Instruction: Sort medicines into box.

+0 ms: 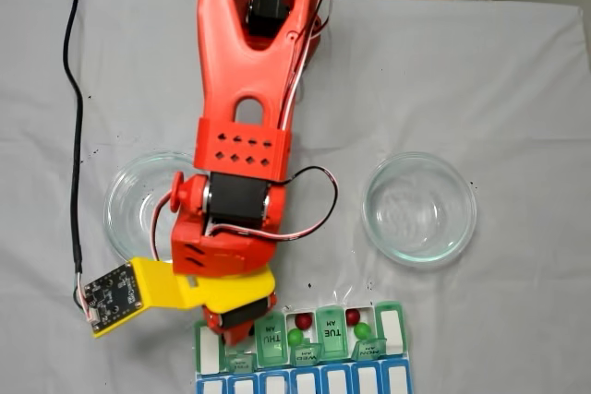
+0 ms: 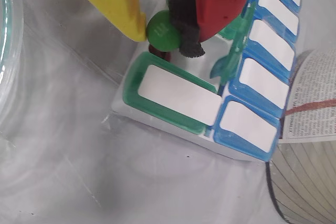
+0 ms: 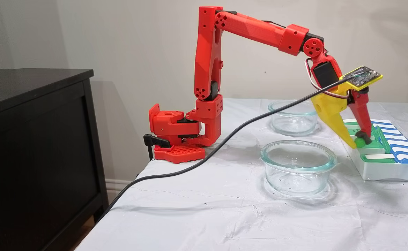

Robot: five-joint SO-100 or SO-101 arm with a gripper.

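Medicines here are small glossy round balls: 1 bright green ball (image 2: pixel 163 31) sits pinched between the jaws in the upper middle of the wrist view, pressed by a smooth yellow plastic finger (image 2: pixel 113 1) on its left and a red finger with a fuzzy black pad (image 2: pixel 186 22) on its right, with a dark red ball (image 2: pixel 155 51) peeking out just beneath it. In a fixed view the same green ball (image 3: pixel 358 142) shows at the jaw tips at the right of the frame, just above the box (image 3: pixel 385 167), a weekly pill organizer with a white base, translucent green lids and a blue row with white rectangular labels. In a fixed view from above, the box (image 1: pixel 392 325) lies along the bottom edge on the counter (image 1: pixel 517 89), which is covered with a wrinkled white cloth; open green lids read WED and MON, and open compartments hold a green ball (image 1: pixel 295 336) and a red ball (image 1: pixel 301 320) in one, and another green ball (image 1: pixel 362 329) with a red ball (image 1: pixel 353 314) in the next. The gripper (image 1: pixel 238 313) hovers over the left end of the box. 2 round clear glass dishes stand on the cloth, one at left (image 1: pixel 125 205), one at right (image 1: pixel 420 209). A black cable (image 1: pixel 74 126) runs down the left side.
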